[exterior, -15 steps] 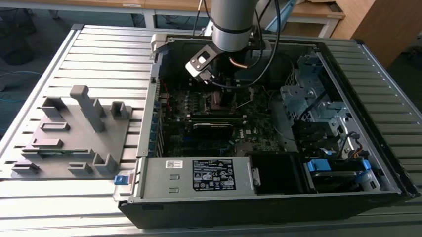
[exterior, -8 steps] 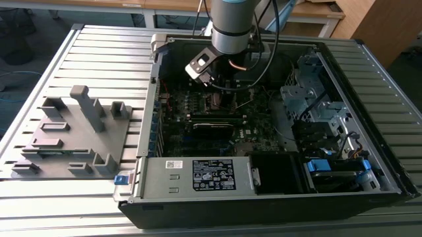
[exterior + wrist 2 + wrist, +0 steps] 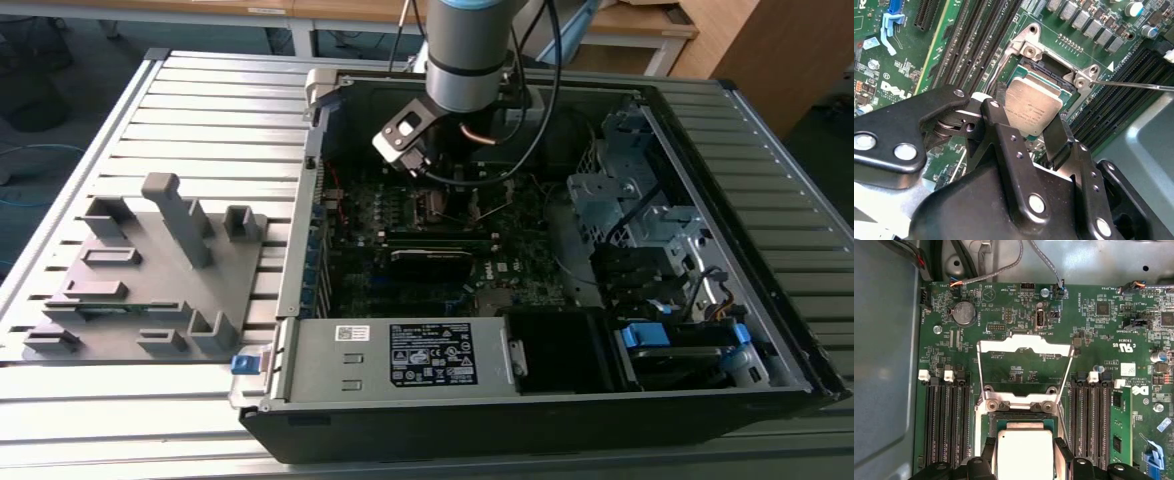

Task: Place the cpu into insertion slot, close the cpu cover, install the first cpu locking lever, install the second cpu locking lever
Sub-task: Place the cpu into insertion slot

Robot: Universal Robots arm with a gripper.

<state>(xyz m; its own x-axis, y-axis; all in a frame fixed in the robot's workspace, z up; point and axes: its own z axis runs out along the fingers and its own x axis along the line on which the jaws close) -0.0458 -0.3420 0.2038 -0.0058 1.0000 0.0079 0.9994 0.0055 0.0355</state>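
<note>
Black two-fingered gripper (image 3: pixel 1029 116) clenched on the small flat square silvery-grey cpu (image 3: pixel 1034 102), which hung directly over the square dark insertion slot (image 3: pixel 1046 70) near the middle of the green motherboard (image 3: pixel 1094 340). The first wrist view showed the thin silvery cpu cover (image 3: pixel 1024 344) standing open beyond the slot. The exterior view showed the arm (image 3: pixel 467 60) reaching into the open black computer case (image 3: pixel 534 420) on the slatted metal bench (image 3: pixel 200 110).
</note>
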